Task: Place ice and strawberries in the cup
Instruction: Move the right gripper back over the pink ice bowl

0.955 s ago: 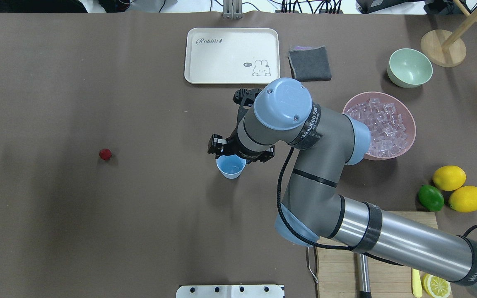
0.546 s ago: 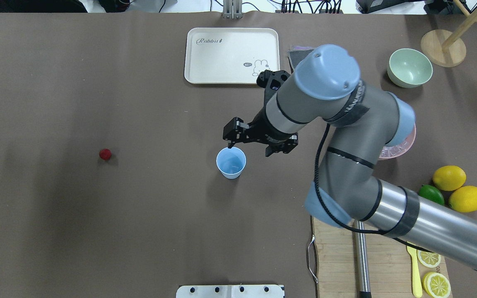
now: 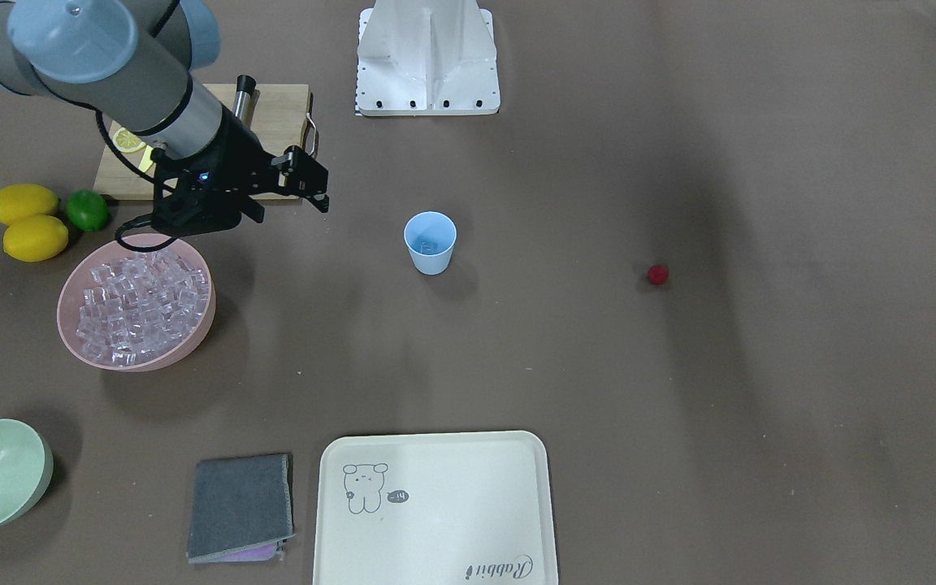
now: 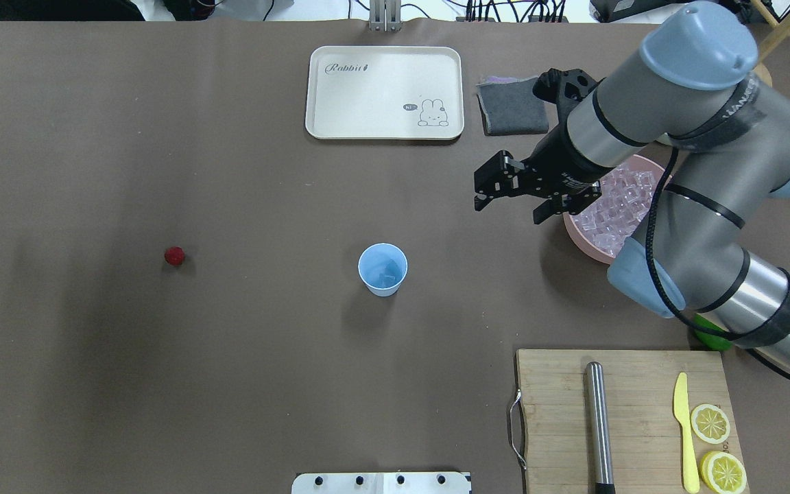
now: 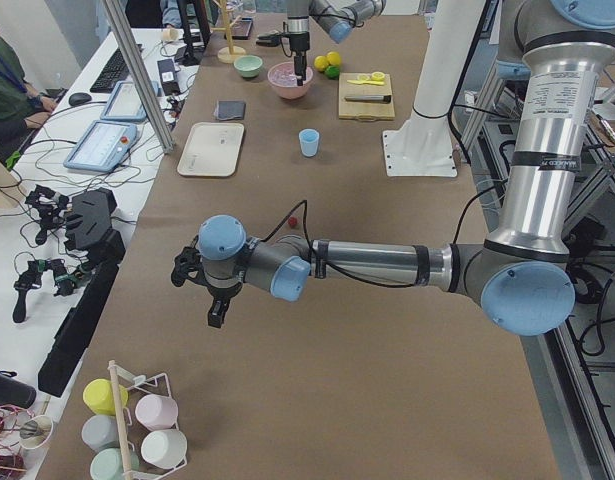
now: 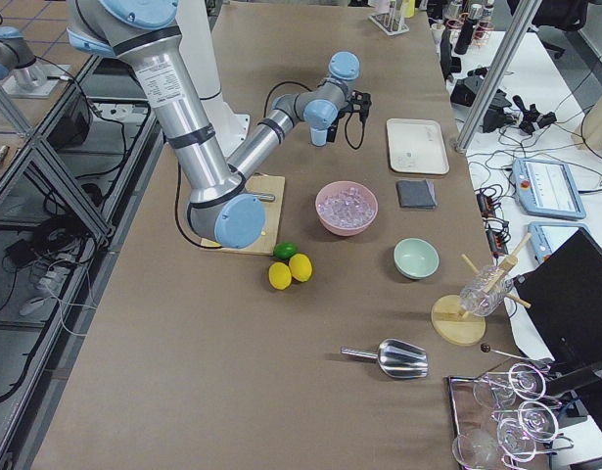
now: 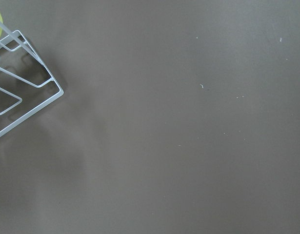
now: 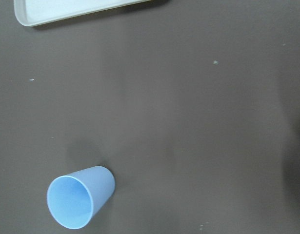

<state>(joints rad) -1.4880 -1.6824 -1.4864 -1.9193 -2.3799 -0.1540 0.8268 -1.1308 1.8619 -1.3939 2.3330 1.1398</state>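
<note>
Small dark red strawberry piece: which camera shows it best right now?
Overhead exterior: the small dark red strawberry piece lies alone, unobstructed. Front-facing shows it similarly; exterior left only a speck; the others miss it.

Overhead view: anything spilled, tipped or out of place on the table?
Nothing stands out. The cup stands upright, the ice sits in the pink bowl with none on the table, and the strawberry lies loose, well apart from the cup.

Right arm bent sharply at the elbow, wrist angled down. The right tool (image 4: 509,210) has its jaws spread wide and empty. Left arm stretched out long and low. The left tool (image 5: 199,290) is also empty but shows only side-on, so whether its jaws are open is unreadable.
</note>
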